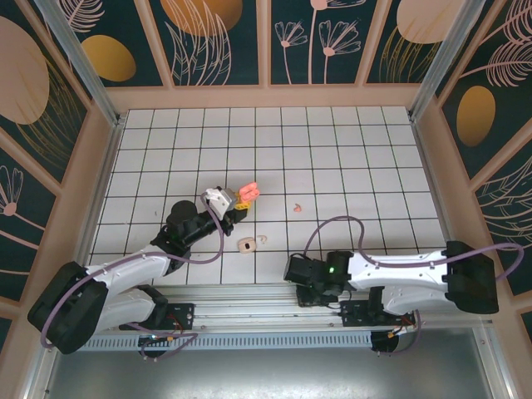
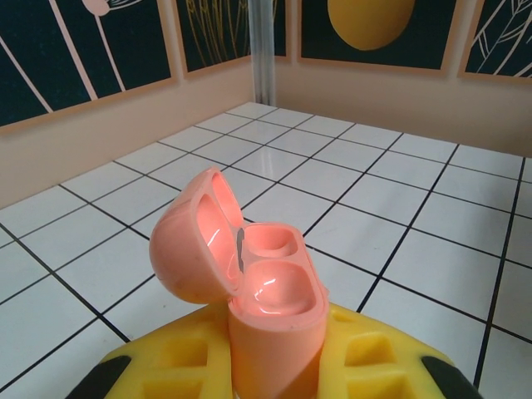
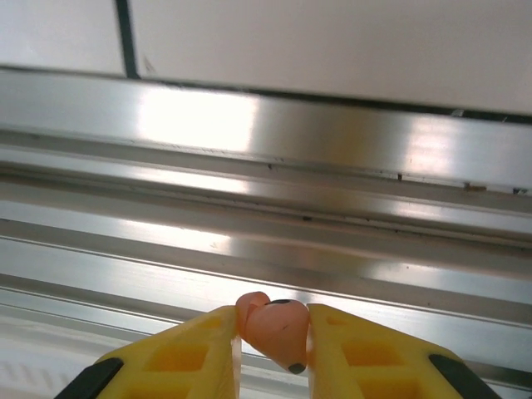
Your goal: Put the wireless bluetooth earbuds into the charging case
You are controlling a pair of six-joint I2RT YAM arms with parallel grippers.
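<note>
Over the near rail (image 3: 249, 125), right fingers (image 3: 187, 353) pinched a pink earbud (image 3: 270, 326); left fingers (image 2: 179, 362) gripped the open case (image 2: 270, 278) upright over the counter (image 1: 332, 141). Next move wanted the earbud carried across, stem down, lined up with an empty well (image 2: 273, 293), lowered slowly, released only once seated.

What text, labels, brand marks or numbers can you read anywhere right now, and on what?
No readable text in any view.
Open pink charging case: no logo or print visible.
Pink earbud between the yellow jaws: a dark dot, no lettering.
Wall panels: leaf and flower patterns, no words.
</note>
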